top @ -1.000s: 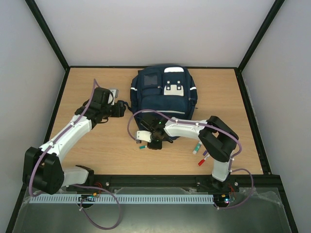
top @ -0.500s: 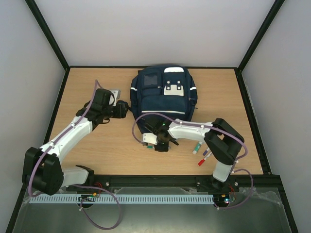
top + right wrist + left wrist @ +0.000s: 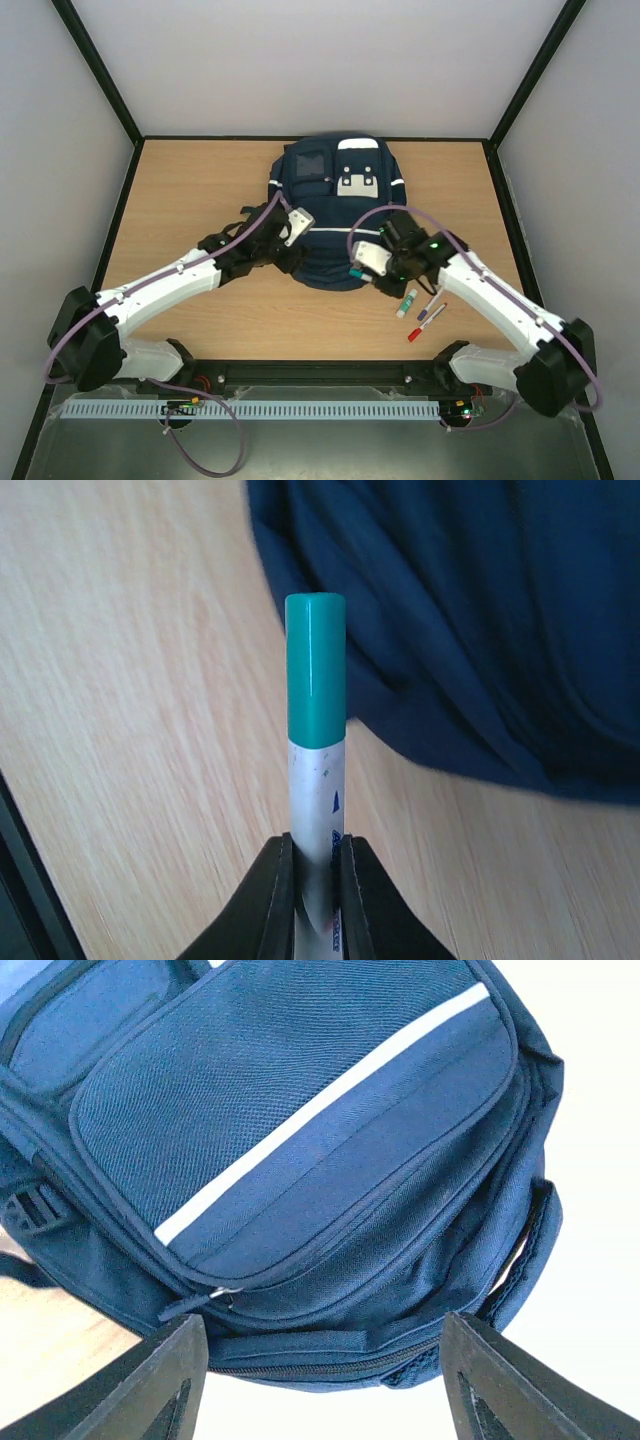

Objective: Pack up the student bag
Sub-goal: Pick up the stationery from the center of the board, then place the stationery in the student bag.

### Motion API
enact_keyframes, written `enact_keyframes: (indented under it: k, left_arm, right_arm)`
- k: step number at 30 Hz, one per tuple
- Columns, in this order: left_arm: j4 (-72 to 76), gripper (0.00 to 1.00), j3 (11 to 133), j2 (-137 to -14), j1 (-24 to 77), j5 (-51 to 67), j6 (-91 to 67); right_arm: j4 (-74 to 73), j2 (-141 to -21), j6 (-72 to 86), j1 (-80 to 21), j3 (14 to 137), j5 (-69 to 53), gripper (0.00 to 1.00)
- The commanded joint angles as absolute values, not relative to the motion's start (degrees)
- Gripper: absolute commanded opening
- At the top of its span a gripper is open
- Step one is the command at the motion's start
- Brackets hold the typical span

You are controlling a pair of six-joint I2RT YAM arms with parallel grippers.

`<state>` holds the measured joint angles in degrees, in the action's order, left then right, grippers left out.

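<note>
Now pinching the teal-capped marker in the right gripper — pointing it cap-first toward the student bag just ahead.

Navy backpack lies flat, front up, on the desk toward the far edge; thin white stripes cross its pockets; a grey-white patch sits near its far end.

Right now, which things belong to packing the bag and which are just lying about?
Job: navy backpack; teal-capped marker in the right hand; loose, likely still to pack: green-capped marker, purple marker, red marker.
Just there: wooden table; purple arm cables.
</note>
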<state>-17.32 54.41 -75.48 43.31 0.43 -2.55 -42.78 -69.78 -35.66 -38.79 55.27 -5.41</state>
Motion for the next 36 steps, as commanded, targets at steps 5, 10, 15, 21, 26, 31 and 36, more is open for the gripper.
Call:
enact_keyframes:
  k: [5,10,15,21,26,31,36]
  left_arm:
    - [-15.5,0.65,59.0,-82.0,45.8,-4.9,13.7]
    - [-12.3,0.63,59.6,-87.1,47.8,-14.2,20.2]
    - [-8.3,0.55,59.1,-90.6,48.9,-18.5,23.8]
    - [-5.6,0.53,61.1,-95.9,50.6,-19.3,26.9]
    - [-4.5,0.5,63.6,-99.1,50.7,-19.4,28.6]
    - [-2.8,0.38,65.3,-101.7,50.8,-22.5,29.5]
    - [0.7,0.2,65.4,-102.8,51.2,-25.1,30.6]
  right_arm:
    - [-51.0,-64.4,-40.3,-21.7,54.4,-12.3,0.01]
    - [-49.3,-64.8,-38.6,-18.3,54.1,-16.2,0.01]
    - [-46.2,-64.3,-36.0,-18.1,52.9,-18.2,0.01]
    - [-44.9,-65.4,-35.2,-18.1,53.4,-18.9,0.01]
    - [-44.7,-66.0,-34.7,-18.1,53.4,-19.3,0.01]
    - [-45.1,-65.6,-34.5,-18.1,53.3,-18.8,0.02]
    - [-45.0,-65.1,-34.4,-18.1,53.4,-18.0,0.02]
